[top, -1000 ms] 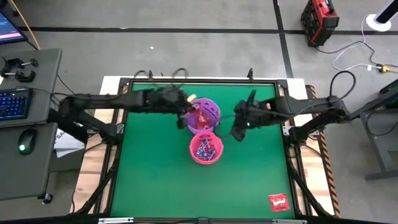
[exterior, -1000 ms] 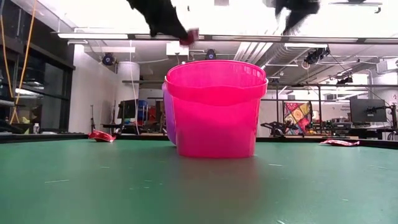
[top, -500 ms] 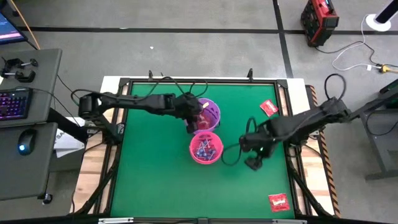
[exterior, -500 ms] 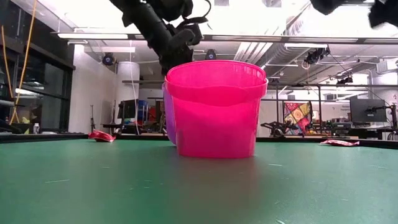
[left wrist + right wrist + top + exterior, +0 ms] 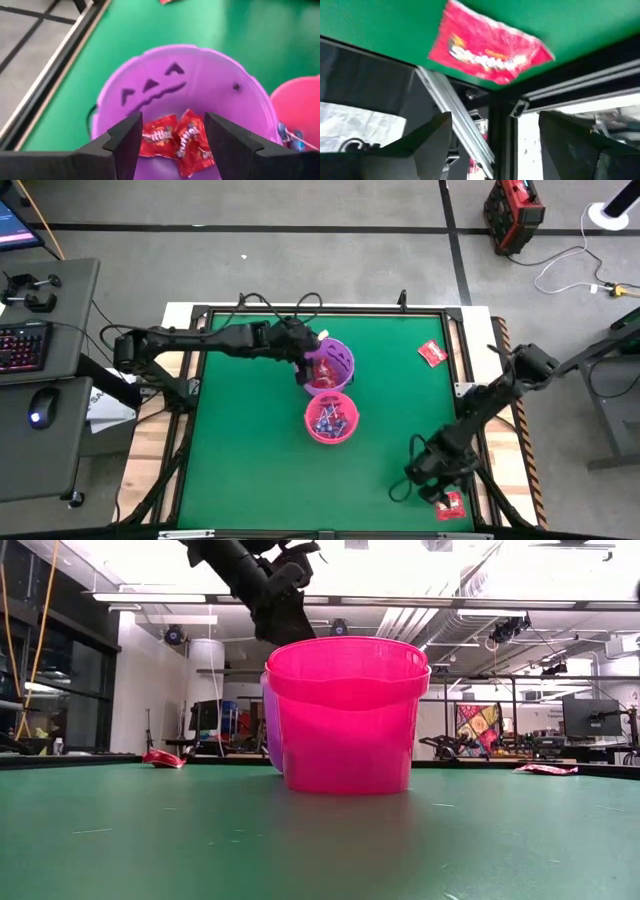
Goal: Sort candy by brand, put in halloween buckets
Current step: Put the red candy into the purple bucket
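Note:
The purple bucket (image 5: 338, 360) stands at the table's middle, the pink bucket (image 5: 331, 420) touching its near side. My left gripper (image 5: 172, 145) hangs open over the purple bucket's left rim, above the red packets (image 5: 177, 142) lying on its bottom. Blue-headed lollipops (image 5: 330, 420) fill the pink bucket. My right gripper (image 5: 495, 145) is open at the near right corner, just short of a red packet (image 5: 490, 50) that lies flat on the mat by the table's edge. Another red packet (image 5: 432, 352) lies flat at the far right.
The table's black frame rail (image 5: 455, 125) runs right beside the near-right packet (image 5: 450, 505). In the low view the pink bucket (image 5: 345, 715) hides most of the purple one (image 5: 268, 730). Open green mat (image 5: 250, 460) spreads to the buckets' left and near side.
My left gripper, over the purple bucket, has opened and let go of a red packet, which has dropped into the bucket. My right gripper has swung from beside the purple bucket toward the table's near right corner and come down by the packet there, staying open.

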`<state>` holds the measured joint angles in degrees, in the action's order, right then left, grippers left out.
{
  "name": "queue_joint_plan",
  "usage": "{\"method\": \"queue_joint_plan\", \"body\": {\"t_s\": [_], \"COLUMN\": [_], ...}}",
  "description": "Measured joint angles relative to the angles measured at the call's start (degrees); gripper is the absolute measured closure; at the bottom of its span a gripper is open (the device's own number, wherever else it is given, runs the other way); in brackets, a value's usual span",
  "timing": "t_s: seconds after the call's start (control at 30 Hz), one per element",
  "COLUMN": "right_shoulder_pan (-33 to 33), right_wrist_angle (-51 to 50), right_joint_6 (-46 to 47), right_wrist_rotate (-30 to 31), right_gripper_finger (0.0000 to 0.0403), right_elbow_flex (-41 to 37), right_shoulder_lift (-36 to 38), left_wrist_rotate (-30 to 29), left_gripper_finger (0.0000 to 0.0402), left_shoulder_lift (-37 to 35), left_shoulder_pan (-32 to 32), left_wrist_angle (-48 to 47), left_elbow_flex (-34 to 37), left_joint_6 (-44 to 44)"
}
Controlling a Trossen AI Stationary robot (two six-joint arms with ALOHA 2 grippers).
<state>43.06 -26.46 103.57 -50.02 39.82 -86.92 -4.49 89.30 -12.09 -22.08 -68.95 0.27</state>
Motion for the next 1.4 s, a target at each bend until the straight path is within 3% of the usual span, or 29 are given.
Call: {"method": "queue_joint_plan", "body": {"t_s": [0.2, 0.33, 0.5, 0.63, 0.8, 0.87, 1.0, 1.13, 1.23, 1.3, 1.4], "right_shoulder_pan": [3.02, 3.12, 3.09, 3.14, 2.28, 1.45, -2.24, -9.22, -16.38, -21.63, -29.29], "right_wrist_angle": [11.44, 12.95, 12.81, 7.78, -6.38, -11.8, -21.05, -27.11, -26.9, -24.64, -17.47], "right_joint_6": [7.45, 8.97, 8.21, 2.88, -11.22, -17.05, -30.44, -44.33, -55.04, -62.08, -71.54], "right_wrist_rotate": [3.62, 6.91, 2.9, 3.6, 10.05, 12.87, 12.25, 21.35, 33.84, 42.53, 50.68], "right_gripper_finger": [0.0112, 0.0112, 0.0125, 0.0203, 0.0374, 0.0383, 0.0375, 0.0398, 0.0392, 0.0391, 0.0399], "right_elbow_flex": [-0.96, -0.97, -0.37, 1.86, 8.13, 11.3, 18.87, 26.13, 30.89, 34.25, 39.71], "right_shoulder_lift": [-3.94, -8.67, -13.56, -14.76, -13.42, -12.24, -8.4, -5.32, -3.57, -3.38, -3.36], "left_wrist_rotate": [0.0, -0.26, -0.7, -0.79, -1.18, -1.2, -1.21, -1.36, -2.14, -2.23, -2.23], "left_gripper_finger": [0.0196, 0.0196, 0.0196, 0.0196, 0.0196, 0.0196, 0.0197, 0.0197, 0.0197, 0.0197, 0.0197], "left_shoulder_lift": [-3.65, -7.0, -12.41, -18.52, -27.58, -31.03, -36.59, -39.42, -39.82, -39.37, -38.11], "left_shoulder_pan": [-0.99, -1.23, -1.24, -1.24, -1.24, -1.24, -1.24, -1.24, -1.24, -1.24, -1.24], "left_wrist_angle": [2.38, 3.86, 6.18, 8.94, 11.19, 11.19, 9.39, 4.27, -1.4, -5.43, -10.53], "left_elbow_flex": [0.0, 0.0, 0.0, 0.0, -0.04, -0.04, -0.07, -0.09, -0.09, -0.09, -0.09], "left_joint_6": [0.0, -0.02, 0.0, 0.19, 0.85, -0.16, -3.94, -6.25, -8.64, -11.09, -13.58]}}
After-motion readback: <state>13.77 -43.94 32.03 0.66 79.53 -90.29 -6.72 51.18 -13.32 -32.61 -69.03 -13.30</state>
